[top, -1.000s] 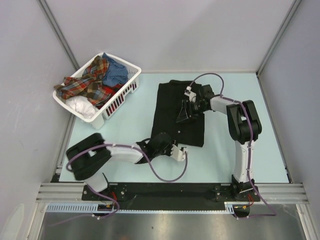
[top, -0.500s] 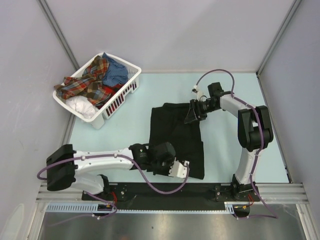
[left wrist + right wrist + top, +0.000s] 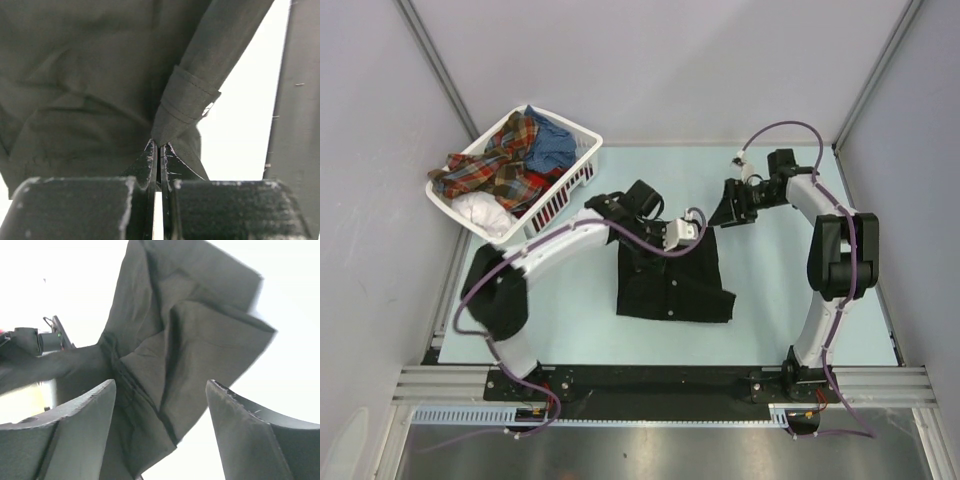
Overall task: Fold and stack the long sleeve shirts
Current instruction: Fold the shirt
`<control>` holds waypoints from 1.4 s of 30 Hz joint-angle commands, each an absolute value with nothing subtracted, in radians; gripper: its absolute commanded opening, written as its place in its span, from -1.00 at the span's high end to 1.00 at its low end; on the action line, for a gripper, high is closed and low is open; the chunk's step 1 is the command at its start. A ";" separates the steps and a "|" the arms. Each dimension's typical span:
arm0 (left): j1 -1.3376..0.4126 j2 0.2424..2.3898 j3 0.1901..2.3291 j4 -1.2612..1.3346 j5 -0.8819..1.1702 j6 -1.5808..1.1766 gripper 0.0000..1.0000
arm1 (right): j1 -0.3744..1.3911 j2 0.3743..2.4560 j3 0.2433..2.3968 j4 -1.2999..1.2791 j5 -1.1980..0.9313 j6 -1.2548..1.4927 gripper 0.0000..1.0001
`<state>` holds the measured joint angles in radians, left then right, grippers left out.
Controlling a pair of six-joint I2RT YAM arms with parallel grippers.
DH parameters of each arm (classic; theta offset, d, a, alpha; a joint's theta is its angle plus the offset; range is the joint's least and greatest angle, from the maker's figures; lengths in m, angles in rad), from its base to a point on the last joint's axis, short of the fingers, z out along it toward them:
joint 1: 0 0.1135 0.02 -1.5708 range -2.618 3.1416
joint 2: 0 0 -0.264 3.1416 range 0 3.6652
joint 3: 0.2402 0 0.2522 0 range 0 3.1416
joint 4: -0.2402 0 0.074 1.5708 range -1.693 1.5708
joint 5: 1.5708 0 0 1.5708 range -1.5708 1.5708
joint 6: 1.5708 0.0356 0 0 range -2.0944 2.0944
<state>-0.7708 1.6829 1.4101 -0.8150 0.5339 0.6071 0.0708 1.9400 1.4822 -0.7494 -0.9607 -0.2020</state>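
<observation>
Top external: your left hand point(image 3: 692, 226), pinching the shirt point(image 3: 670, 285) by a cuff, has carried it over the rest beneath, and the right hand point(image 3: 730, 212), spread, has backed off alongside, so this fold looks nearly laid.

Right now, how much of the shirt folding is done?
This shirt is well along. The black shirt lies partly folded on the table, nothing stacked. The left gripper pinches its cuff mid-fold, while the right gripper hangs open beside it. The plaid shirt, blue shirt and white shirt wait in the basket.
</observation>
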 commanded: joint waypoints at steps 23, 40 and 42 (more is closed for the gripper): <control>-0.316 1.853 1.384 -0.695 0.824 0.512 -0.25 | 0.032 1.709 1.086 -0.456 -0.904 -0.041 -0.66; -0.311 1.848 1.238 -0.603 0.824 0.468 -0.09 | 0.144 1.743 1.031 -0.365 -0.822 -0.075 0.00; -0.310 1.844 1.229 -0.598 0.833 0.463 -0.01 | 0.152 1.741 1.029 -0.367 -0.808 -0.075 0.10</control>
